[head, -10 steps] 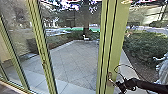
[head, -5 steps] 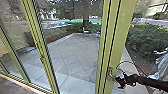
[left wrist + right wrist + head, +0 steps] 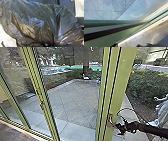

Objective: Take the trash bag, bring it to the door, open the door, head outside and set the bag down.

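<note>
Head view. Tall yellow-green frames with glass between; door frame (image 3: 112, 92) broad and upright, right of centre. My right arm (image 3: 152, 129) comes in from the picture's right, black, low down. At its end my right gripper (image 3: 119, 128) sits right by the metal handle (image 3: 110, 121) on that frame. Contact looks likely, but I can't be certain of it, and how far the gripper is open I cannot tell. Thin dark cable (image 3: 128, 109) loops above. Second fitting (image 3: 41, 104) on the narrower frame to the left. Beyond the glass: pale paving (image 3: 72, 102), tree trunk (image 3: 85, 70), dense hedge (image 3: 147, 84). Crinkled silvery thing (image 3: 162, 113) at the right edge, nature unclear. Brown floor (image 3: 11, 133) at lower left.

Left wrist view. Trash bag (image 3: 32, 25) large and close, dark, glossy, thin enough for light to catch its creases. Folds draw together to a tight gather near the lower edge. The grip of my left gripper there I cannot tell. Dark blue surface (image 3: 48, 1) behind the bag.

Right wrist view. Green upright (image 3: 109, 37) with a dark groove along it, meeting a pale sill (image 3: 134, 35). Speckled paving (image 3: 102, 10) on one side, smooth sunlit floor (image 3: 160, 36) on the other. Jagged dark shape (image 3: 144, 45) at the border, unidentified.
</note>
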